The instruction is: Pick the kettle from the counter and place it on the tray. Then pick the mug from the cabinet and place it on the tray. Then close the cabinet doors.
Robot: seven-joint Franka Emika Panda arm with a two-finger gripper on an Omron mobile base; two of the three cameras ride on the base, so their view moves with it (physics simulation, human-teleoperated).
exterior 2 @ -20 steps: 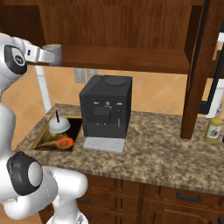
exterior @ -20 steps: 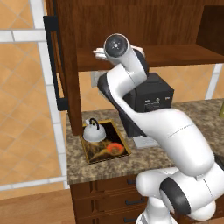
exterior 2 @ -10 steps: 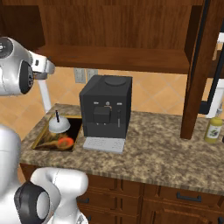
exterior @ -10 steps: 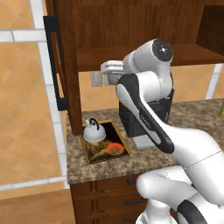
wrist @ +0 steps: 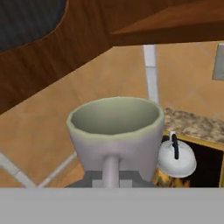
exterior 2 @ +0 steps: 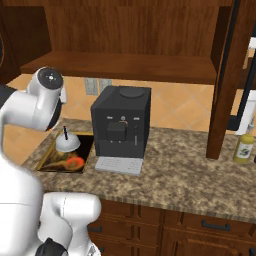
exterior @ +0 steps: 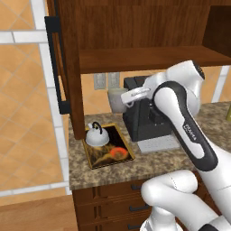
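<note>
1. Gripper [wrist: 111,180] is clamping the mug [wrist: 114,133] by its side handle, jaws closed tight on it, the cup sitting upright with its open mouth facing up in the hand view.
2. Mug is looking grey-green with a pale rim, a plain cylinder flaring slightly at the top; in the left base view the mug [exterior: 118,99] is hanging in the air beside the black machine [exterior: 143,118], above the counter [exterior: 108,171] and below the cabinet [exterior: 135,40] shelf.
3. Kettle [exterior: 97,135] is sitting on the far end of the tray [exterior: 109,159], silvery and squat with a black arched handle; the near half with the orange-red patch is lying bare.
4. Judging the step as carrying the mug down to the tray, the lowering is wanting a level wrist so the cup is not tipping, and a landing on the bare half, well apart from the kettle.
5. Cabinet doors [exterior: 61,67] are standing open, so closing is not yet done.
</note>
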